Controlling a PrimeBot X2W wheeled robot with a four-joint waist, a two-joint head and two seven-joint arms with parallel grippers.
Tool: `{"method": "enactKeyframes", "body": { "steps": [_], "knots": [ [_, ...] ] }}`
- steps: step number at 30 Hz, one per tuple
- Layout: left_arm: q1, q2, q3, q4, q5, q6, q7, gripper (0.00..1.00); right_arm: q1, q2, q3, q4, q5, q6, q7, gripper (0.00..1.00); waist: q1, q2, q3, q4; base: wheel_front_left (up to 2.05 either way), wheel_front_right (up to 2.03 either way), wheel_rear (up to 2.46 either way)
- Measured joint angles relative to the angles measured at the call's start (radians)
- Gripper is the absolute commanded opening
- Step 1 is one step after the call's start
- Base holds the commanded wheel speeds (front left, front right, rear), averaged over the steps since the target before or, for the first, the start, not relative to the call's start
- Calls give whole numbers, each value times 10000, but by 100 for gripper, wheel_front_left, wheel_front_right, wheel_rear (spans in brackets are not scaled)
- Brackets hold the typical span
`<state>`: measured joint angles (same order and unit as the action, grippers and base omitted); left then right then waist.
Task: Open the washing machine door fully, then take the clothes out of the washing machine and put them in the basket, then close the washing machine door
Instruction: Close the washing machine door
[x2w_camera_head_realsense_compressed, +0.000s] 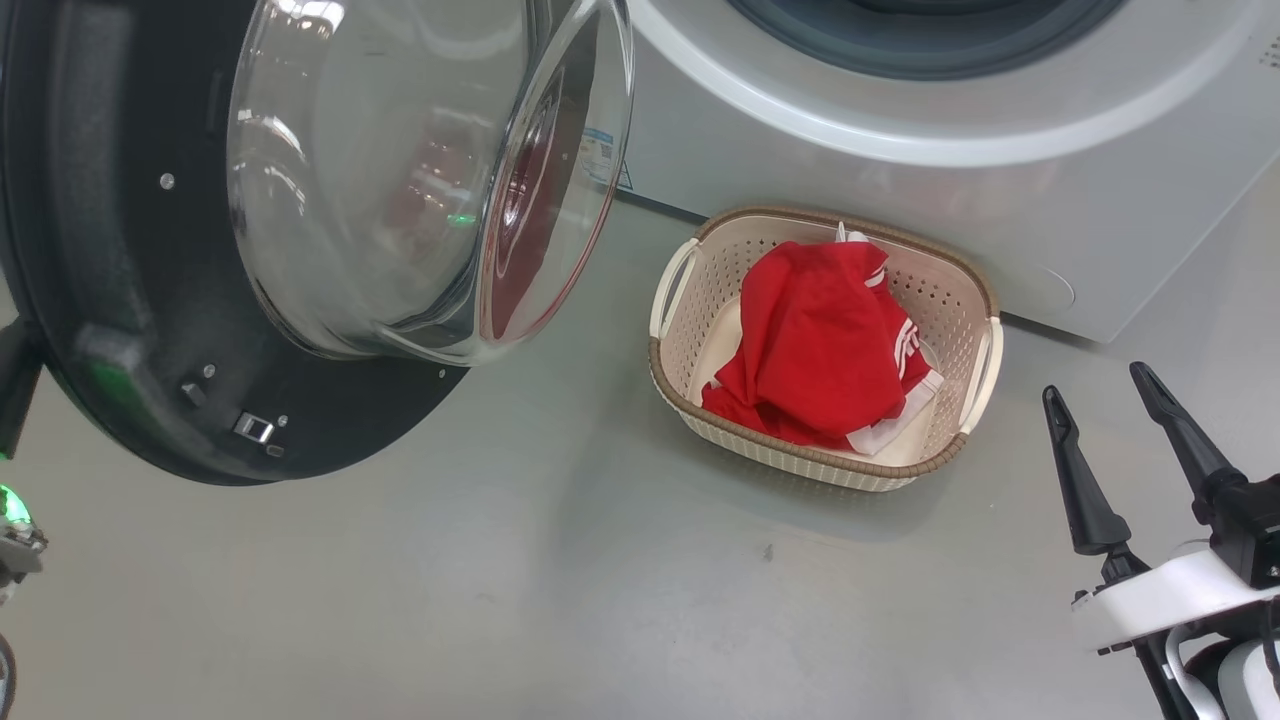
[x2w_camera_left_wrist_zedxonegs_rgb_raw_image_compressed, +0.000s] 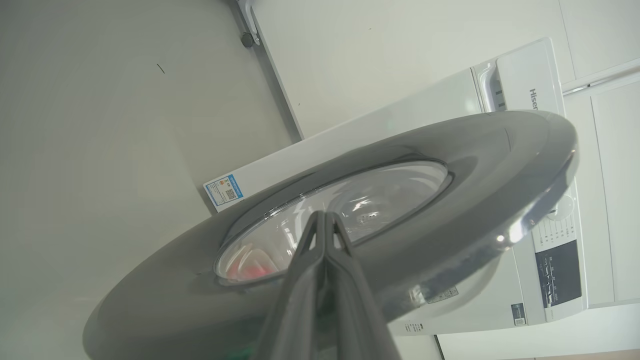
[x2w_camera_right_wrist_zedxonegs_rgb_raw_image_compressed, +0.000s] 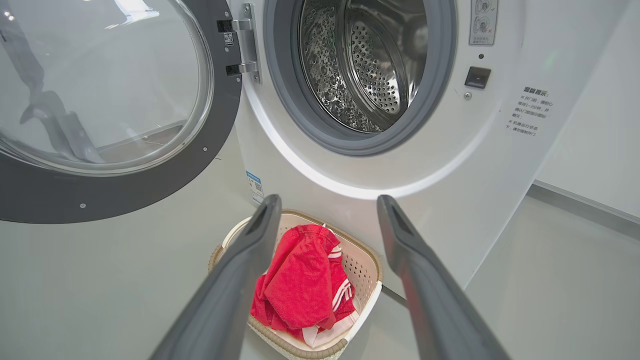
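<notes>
Right wrist view, up close: the right gripper (x2w_camera_right_wrist_zedxonegs_rgb_raw_image_compressed: 328, 200) hangs spread and empty to the right of the clothes (x2w_camera_right_wrist_zedxonegs_rgb_raw_image_compressed: 300, 290), heaped in the basket (x2w_camera_right_wrist_zedxonegs_rgb_raw_image_compressed: 367, 270) at the foot of the washing machine (x2w_camera_right_wrist_zedxonegs_rgb_raw_image_compressed: 450, 165). Beyond, the drum (x2w_camera_right_wrist_zedxonegs_rgb_raw_image_compressed: 370, 60) looks bare. Unloading seems done, so closing comes next. The left gripper (x2w_camera_left_wrist_zedxonegs_rgb_raw_image_compressed: 325, 215), pinched together on nothing, sits by the outer face of the washing machine door (x2w_camera_left_wrist_zedxonegs_rgb_raw_image_compressed: 475, 150), which needs a steady push shut.

Head view, high, facing steeply down at floor (x2w_camera_head_realsense_compressed: 500, 600) before the washing machine (x2w_camera_head_realsense_compressed: 800, 170), its door (x2w_camera_head_realsense_compressed: 100, 250) near at left; left wrist view, close to the door's outer face, rolled sideways; right wrist view, low, facing the drum opening (x2w_camera_right_wrist_zedxonegs_rgb_raw_image_compressed: 365, 65); head and right wrist views share the basket (x2w_camera_head_realsense_compressed: 720, 270).
</notes>
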<state>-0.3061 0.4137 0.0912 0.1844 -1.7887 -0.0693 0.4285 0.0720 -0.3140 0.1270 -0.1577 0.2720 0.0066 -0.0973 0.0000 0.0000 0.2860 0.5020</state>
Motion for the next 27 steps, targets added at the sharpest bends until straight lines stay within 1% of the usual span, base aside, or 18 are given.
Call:
{"method": "enactKeyframes", "body": {
  "steps": [9, 15, 17, 22, 27],
  "knots": [
    [512, -318, -324, -792, -500, -328, 681, 0, 1, 12, 13, -46, 0, -6, 0, 100, 0, 0, -55, 50, 0, 0, 0],
    [772, -635, -736, -1515, -581, -420, 1179, 0, -5, 29, 38, -113, 0, -12, -4, 100, 0, 0, -68, 20, 0, 0, 0],
    [940, -832, -815, -1843, -646, -428, 1266, 0, -18, 102, 144, -111, 0, -6, -8, 100, 0, 0, -88, -66, 0, 0, 0],
    [1209, -999, -1022, -2194, -656, -431, 1427, 0, -31, 276, 192, -81, 0, -8, -65, 100, 0, 0, -144, -268, 0, 0, 0],
    [1379, -1356, -1078, -2537, -754, -502, 1498, 0, -100, 387, 290, 27, 2, -8, -155, 100, 0, 0, -220, -526, 0, 0, 0]
  ]
}}
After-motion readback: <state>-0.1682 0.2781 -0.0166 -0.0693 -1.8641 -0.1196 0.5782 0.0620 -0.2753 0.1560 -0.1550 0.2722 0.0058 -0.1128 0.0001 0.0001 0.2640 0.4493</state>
